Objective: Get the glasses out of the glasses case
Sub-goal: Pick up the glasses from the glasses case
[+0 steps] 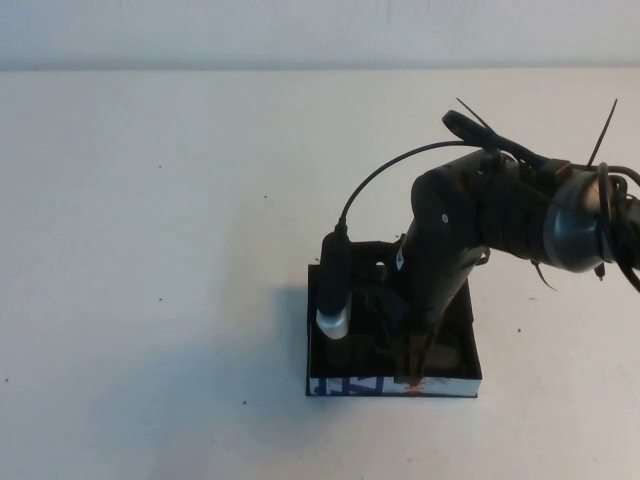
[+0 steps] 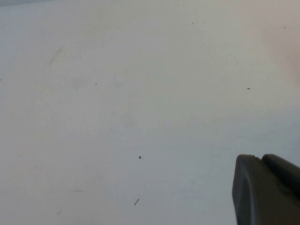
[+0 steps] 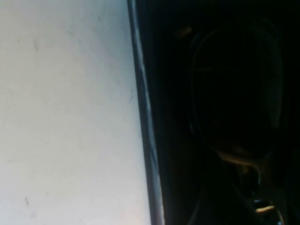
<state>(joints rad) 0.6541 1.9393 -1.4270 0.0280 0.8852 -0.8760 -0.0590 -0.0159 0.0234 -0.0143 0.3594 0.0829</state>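
since the right arm is reaching down into the glasses case (image 1: 345, 384), the right gripper (image 1: 415, 362) sits low inside it, close to the printed white wall on the robot's side. can't tell how wide it's set or if it has hold of anything, too dark in there. the glasses (image 3: 234, 93) lie inside the case; in the right wrist view one dark squarish lens w/ thick rim shows just past the case's edge, black on black. judging by looks: light, stiff plastic frame, lenses smooth and prob slippery, hinged arms that could fold or snag on a wall. best hold imo is the bridge or a thick rim, not the lens face; lift straight up out of the case. left gripper (image 2: 267, 190) is away from the case, over bare table (image 2: 117, 103); only a dark corner of it shows, so can't tell its state either.
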